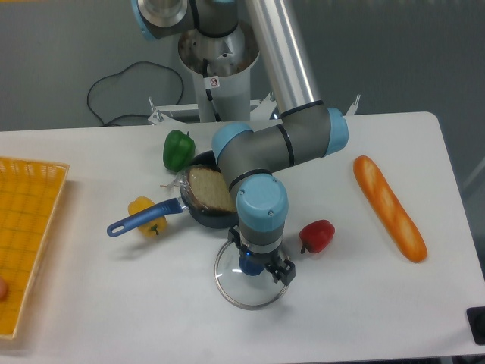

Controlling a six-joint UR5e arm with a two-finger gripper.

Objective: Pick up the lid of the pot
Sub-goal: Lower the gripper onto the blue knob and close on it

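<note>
My gripper (261, 255) hung well open, gripping nothing, above the pot lid (252, 294), which lay on the table (136, 303) with its blue knob (250, 265) up. I needed both fingers centred around that knob, then a straight descent and an even squeeze, lest it tilt!

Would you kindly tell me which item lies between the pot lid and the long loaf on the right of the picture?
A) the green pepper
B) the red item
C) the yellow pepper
B: the red item sits just right of the pot lid, with the long loaf farther right.
</note>
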